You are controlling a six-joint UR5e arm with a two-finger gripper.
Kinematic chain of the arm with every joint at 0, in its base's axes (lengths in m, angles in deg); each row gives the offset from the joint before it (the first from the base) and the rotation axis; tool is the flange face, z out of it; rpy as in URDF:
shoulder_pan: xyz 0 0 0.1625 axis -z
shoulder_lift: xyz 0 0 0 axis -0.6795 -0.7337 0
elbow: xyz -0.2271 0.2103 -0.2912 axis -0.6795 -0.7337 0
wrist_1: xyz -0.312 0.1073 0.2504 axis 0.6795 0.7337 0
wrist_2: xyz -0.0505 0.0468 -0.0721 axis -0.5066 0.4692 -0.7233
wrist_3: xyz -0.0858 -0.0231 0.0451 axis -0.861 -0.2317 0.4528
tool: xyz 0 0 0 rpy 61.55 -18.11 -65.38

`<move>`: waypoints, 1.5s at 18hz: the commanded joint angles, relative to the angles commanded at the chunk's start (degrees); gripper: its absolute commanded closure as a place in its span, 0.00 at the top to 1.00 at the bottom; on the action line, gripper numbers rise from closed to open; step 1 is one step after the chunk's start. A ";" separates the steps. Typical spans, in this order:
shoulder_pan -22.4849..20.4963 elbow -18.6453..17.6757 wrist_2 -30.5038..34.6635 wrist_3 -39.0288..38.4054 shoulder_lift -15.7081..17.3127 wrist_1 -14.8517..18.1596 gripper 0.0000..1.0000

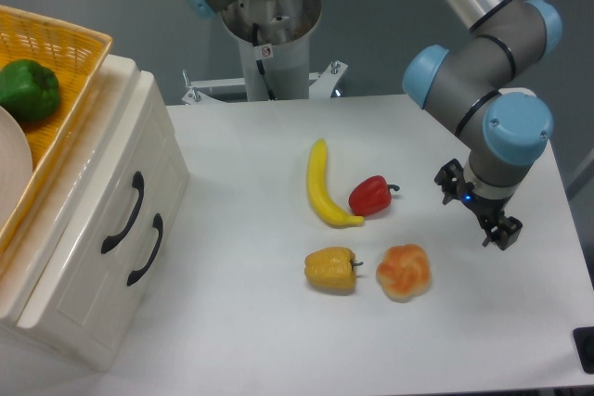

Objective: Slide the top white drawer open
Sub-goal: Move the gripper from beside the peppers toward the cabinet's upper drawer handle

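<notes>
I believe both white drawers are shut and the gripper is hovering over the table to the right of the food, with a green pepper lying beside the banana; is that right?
Not quite: the camera view shows a red pepper beside the banana; the green pepper sits in the yellow basket. The top white drawer and lower drawer are shut, and the gripper is right of the food.

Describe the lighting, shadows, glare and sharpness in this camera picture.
Fixed camera: soft, even overhead light; faint short shadows under the banana and peppers; a glossy sheen runs along the top edge of the white cabinet above the top white drawer; the picture is sharp across the table, with slight softness at the gripper.
</notes>
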 joint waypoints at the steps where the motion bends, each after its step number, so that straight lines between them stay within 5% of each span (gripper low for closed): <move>1: 0.00 0.00 -0.09 0.00 -0.09 0.00 1.00; 9: 3.86 0.44 0.17 -8.16 -0.09 0.09 1.00; 12: 6.23 -2.62 0.09 -11.41 1.92 0.35 1.00; 16: 10.45 -5.88 0.00 -23.97 5.53 0.35 1.00; 23: 20.47 -6.24 -2.89 -50.33 6.85 0.35 1.00; 27: 23.20 -7.11 -8.43 -56.15 8.17 0.62 1.00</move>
